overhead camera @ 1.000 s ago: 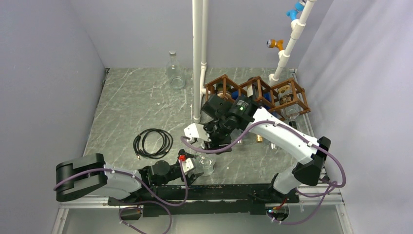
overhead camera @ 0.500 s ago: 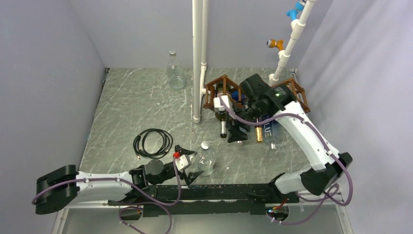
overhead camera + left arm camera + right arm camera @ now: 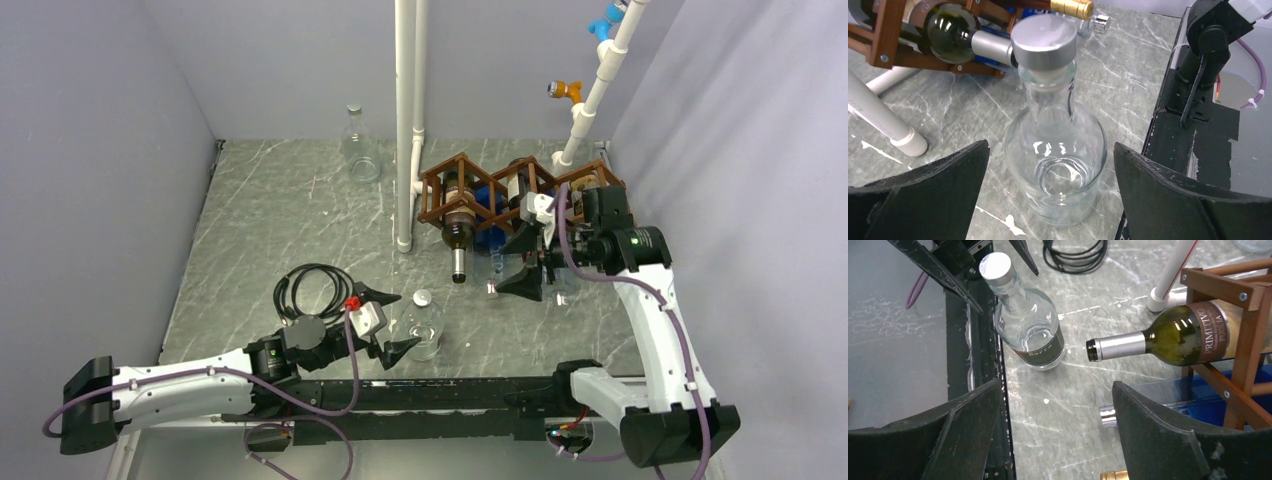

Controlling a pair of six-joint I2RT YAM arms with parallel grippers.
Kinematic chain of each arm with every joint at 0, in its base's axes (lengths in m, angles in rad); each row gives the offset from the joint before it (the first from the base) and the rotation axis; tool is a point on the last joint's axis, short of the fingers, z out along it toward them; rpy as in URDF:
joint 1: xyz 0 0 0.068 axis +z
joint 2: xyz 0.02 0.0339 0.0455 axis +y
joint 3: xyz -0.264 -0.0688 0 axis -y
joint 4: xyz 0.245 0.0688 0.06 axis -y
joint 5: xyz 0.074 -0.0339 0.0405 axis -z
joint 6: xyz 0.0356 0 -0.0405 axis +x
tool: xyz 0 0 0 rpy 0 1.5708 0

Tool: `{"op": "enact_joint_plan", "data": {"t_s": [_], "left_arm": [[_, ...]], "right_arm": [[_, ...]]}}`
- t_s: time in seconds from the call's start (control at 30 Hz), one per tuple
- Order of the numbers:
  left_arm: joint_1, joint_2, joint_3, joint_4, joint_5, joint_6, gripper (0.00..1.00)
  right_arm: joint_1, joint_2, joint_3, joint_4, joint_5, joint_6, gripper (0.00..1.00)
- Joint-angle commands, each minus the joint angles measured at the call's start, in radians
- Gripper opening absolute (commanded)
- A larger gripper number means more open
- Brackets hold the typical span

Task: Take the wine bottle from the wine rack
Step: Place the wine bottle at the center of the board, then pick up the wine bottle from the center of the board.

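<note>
From overhead, the left claw (image 3: 384,321) is hanging spread as wide as it goes beside a clear bottle (image 3: 425,328) that is standing upright near the front edge of the table (image 3: 260,220), gripping nothing. The right claw (image 3: 522,250) is hovering with its fingers well apart just in front of the wine rack (image 3: 462,158), also holding nothing. The wine bottle (image 3: 459,228) is lying in the left-hand cell, its neck poking out toward the arms. The other two cells seem to be holding bottles too, though I cannot make out what kind. A coiled black cable (image 3: 282,293) is lying left of the clear bottle, and a glass flask (image 3: 361,152) is standing at the back near the white pipe (image 3: 405,150).

Through the left wrist camera, the two black fingers (image 3: 928,195) are standing either side of the clear bottle (image 3: 1055,165) with a gap on each side, touching nothing. The bottle is wearing a silver cap and looking empty right down to its base. Behind it the wine bottle (image 3: 948,32) is jutting from the wine rack (image 3: 888,30).

Through the right wrist camera, the right claw (image 3: 1057,387) is gaping over bare table, nothing between its fingers. The dark green wine bottle (image 3: 1168,337) is resting in the wine rack (image 3: 1248,340), its silver-foiled neck sticking out; the clear bottle (image 3: 1030,335) is standing apart from it, and a silver-capped neck (image 3: 1108,416) and a gold cap (image 3: 1114,475) are showing low beside the wine rack
</note>
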Motion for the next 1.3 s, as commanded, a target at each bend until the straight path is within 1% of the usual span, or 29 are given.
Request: {"op": "enact_joint_plan", "data": {"t_s": [0.0,0.4,0.87,1.0,1.27], "left_arm": [[-0.004,-0.017,0.079,-0.036,0.008,0.039,0.99],[-0.004,0.038,0.147,0.017,0.018,0.055,1.00],[-0.004,0.172,0.185,0.130,0.013,0.069,0.99],[-0.004,0.202,0.190,0.152,0.007,0.066,0.96],[-0.002,0.249,0.181,0.218,-0.012,0.055,0.83]], "right_arm": [[-0.064,-0.078,-0.056,0.120,-0.165,-0.013,0.84],[-0.159,-0.115,-0.100,0.108,-0.233,-0.057,0.86],[-0.180,-0.117,-0.109,0.101,-0.249,-0.072,0.86],[-0.182,-0.117,-0.110,0.100,-0.252,-0.075,0.87],[-0.186,-0.118,-0.112,0.098,-0.252,-0.077,0.87]]}}
